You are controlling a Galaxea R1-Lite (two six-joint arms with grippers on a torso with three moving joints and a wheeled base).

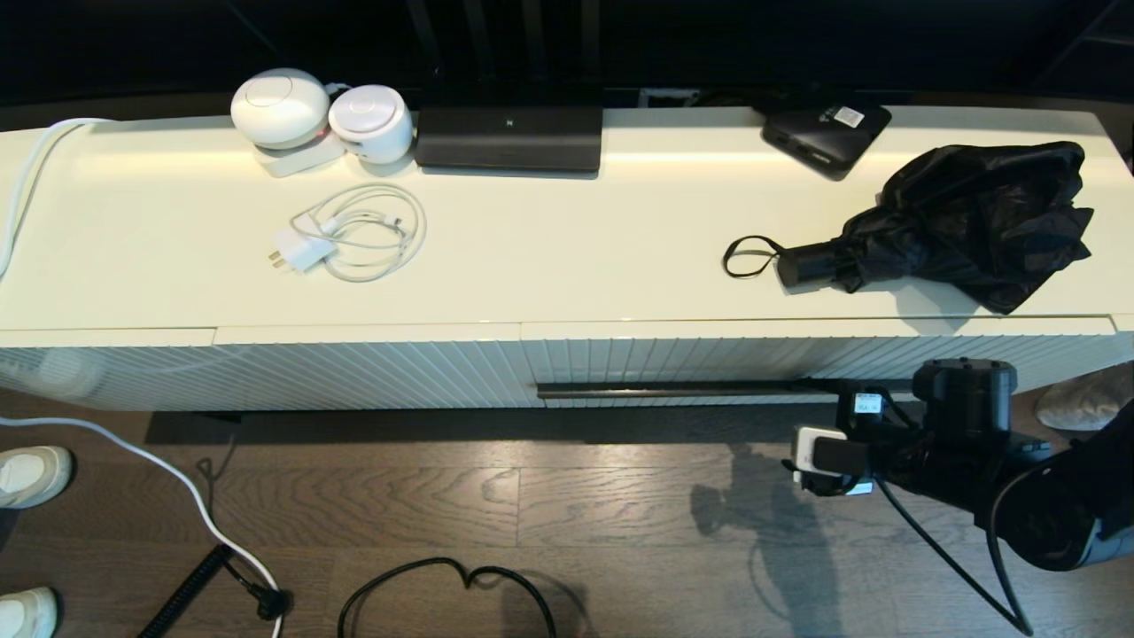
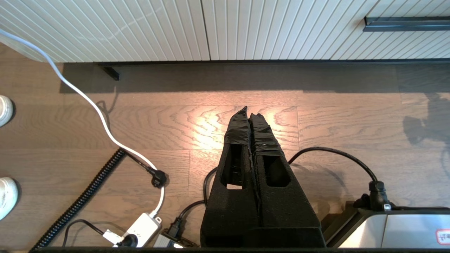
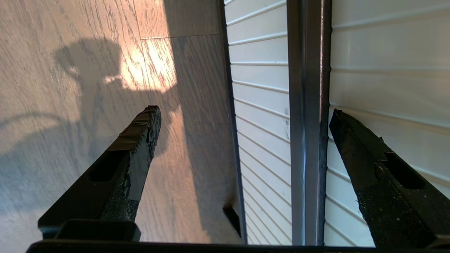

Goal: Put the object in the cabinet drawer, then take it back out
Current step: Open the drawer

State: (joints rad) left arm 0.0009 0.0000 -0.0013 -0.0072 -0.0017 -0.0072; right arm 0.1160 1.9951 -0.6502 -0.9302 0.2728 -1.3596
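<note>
The left tool [image 2: 250,114] hangs over the wooden floor [image 2: 334,126], its fingers pressed together. The drawer [image 1: 709,359] is closed. The umbrella [image 1: 966,221] lies on the surface [image 1: 549,257] at the right. The right tool [image 3: 242,116] is spread wide, straddling the drawer's handle [image 3: 307,105].

white charger cable [image 1: 354,232] | two white domes [image 1: 319,111] | black box [image 1: 826,133], perhaps labelled
</note>
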